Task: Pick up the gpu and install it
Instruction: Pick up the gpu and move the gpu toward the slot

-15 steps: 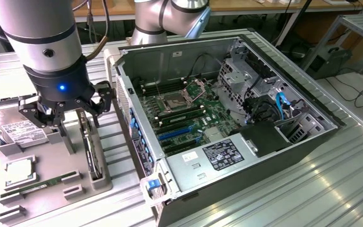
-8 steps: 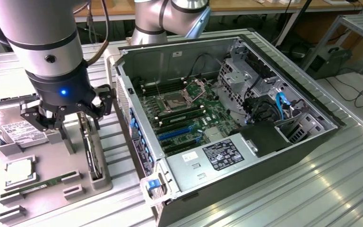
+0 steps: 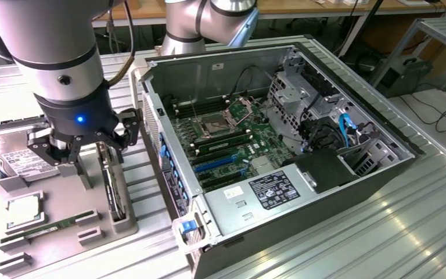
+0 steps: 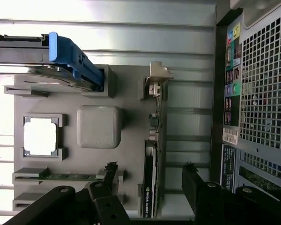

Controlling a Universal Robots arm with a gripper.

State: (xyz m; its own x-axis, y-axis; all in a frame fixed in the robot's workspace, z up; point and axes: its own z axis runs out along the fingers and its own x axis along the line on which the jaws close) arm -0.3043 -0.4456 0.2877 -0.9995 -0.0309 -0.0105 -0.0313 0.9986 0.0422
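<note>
gpu [image 4: 150, 178] stands on edge in a slot at the holder tray's [image 4: 131, 93] case-side edge, so its top edge is free to pinch. Gripper [image 3: 91, 158] hangs over that slot, fingers [image 4: 194, 185] spread wide and holding nothing. Wrist view shows one finger either side of the card. Exterior view shows the open computer case [image 3: 285, 145] just beside the tray, its blue board slots bare.
</note>
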